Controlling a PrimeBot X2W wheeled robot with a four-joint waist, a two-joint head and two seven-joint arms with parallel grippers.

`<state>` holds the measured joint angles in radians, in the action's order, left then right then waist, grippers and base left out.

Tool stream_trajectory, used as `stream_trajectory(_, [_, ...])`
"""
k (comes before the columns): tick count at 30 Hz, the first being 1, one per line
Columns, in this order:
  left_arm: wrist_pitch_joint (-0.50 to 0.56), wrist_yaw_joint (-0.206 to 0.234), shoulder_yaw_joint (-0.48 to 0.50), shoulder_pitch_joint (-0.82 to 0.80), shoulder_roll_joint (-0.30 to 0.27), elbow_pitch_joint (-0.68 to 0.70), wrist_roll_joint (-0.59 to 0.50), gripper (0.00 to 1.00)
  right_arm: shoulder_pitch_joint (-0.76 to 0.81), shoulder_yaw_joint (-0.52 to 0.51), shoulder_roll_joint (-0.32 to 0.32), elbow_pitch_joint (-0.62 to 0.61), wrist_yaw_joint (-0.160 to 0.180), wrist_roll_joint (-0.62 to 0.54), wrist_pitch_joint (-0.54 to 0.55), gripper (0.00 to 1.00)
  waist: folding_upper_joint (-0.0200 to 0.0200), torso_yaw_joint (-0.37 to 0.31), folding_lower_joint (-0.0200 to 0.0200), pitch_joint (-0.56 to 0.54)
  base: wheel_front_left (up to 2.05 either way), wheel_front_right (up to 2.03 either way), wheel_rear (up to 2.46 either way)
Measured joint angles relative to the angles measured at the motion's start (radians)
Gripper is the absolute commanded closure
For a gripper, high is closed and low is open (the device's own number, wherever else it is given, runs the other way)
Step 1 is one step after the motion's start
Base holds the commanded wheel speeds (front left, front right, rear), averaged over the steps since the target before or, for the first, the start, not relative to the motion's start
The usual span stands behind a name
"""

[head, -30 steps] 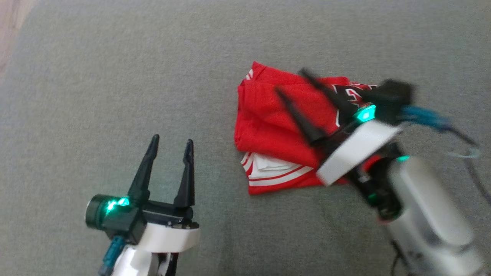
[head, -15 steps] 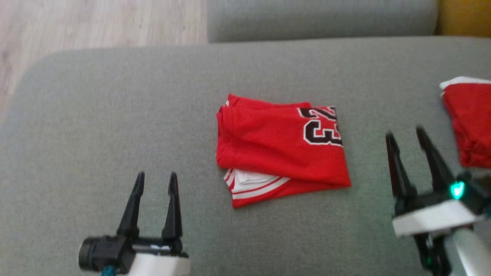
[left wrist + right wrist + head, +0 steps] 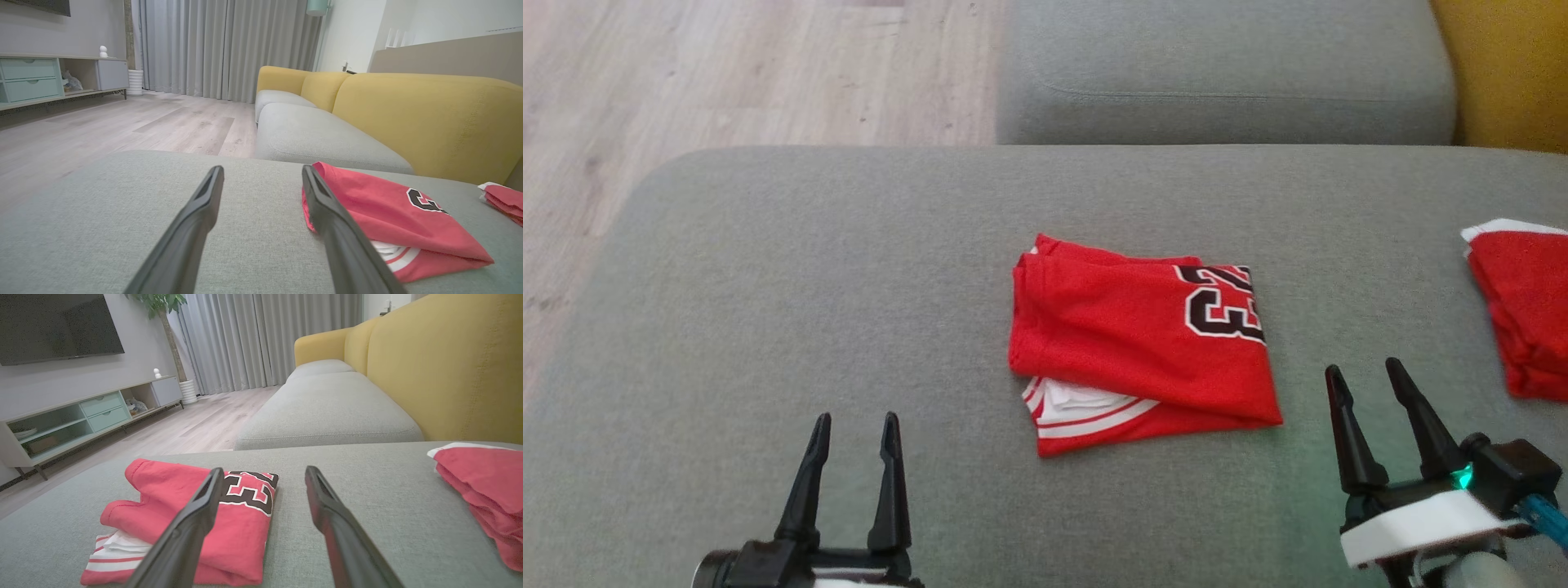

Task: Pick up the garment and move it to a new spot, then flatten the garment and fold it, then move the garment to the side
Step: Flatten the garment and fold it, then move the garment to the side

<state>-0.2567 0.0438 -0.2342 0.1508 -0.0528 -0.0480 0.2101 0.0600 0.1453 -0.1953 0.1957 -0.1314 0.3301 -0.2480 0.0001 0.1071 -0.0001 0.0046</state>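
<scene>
Soft even daylight, faint shadows; head view slightly soft, wrist views wide-angle stretched

Head overhead, wrists low, garment (image 3: 1119, 343) common

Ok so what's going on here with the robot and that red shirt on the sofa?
A two-armed robot is working on a red jersey, which lies folded on the grey sofa cushion. Nothing is gripping it at this moment. The left gripper and right gripper are both open and empty, one on each side of the jersey and on the robot's side of it. A second red garment sits at the cushion's far right.
</scene>
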Motion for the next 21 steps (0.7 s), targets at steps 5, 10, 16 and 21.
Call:
stream_trajectory(5, [0.0,0.0,0.0,0.0,0.0,0.008,0.0,0.0,-0.019,-0.004,-0.001,0.036,0.0,0.0,0.0,0.0,0.0,0.033,0.0001,0.013,0.0,0.0,0.0])
stream_trajectory(10, [0.0,0.0,-0.002,-0.001,0.0,0.018,-0.001,0.0,-0.076,0.011,-0.002,0.145,0.0,0.033,0.002,0.0,0.0,0.046,0.0001,0.037,0.0,0.0,0.0])
stream_trajectory(16, [0.0,-0.001,-0.019,-0.015,0.0,0.02,-0.016,0.0,-0.256,0.017,-0.004,0.317,0.0,0.084,0.098,0.0,-0.0001,0.067,0.0003,0.079,0.0,0.0,0.0])
stream_trajectory(21, [0.0,-0.001,-0.028,-0.04,0.0,0.02,-0.016,0.0,-0.375,0.035,-0.001,0.448,0.0,0.136,0.237,0.0,0.0,0.087,0.0003,0.107,0.0,0.0,0.0])
